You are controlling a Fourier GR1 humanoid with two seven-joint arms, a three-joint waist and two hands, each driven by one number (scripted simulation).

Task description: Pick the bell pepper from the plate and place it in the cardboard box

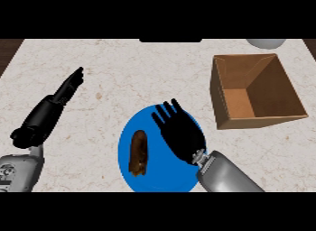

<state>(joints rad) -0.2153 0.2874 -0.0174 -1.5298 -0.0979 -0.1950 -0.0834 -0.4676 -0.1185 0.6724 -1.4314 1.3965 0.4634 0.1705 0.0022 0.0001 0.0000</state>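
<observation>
On the pale marble counter [121,67] the brown pepper [139,153] lies on the blue plate [154,180], left of the right hand [180,133] hovering with fingers straight, seemingly poised to grasp it for the box [257,117] far right; the left hand [67,88] rests open, left.

Kitchen setting. Pale marbled stone counter [121,67] with dark wood beyond its far corners. Blue plate [154,180] near centre, open cardboard box [254,90] right, pale round vessel [266,43] at far right edge.

Bright, even light; soft shadows, no glare.
</observation>
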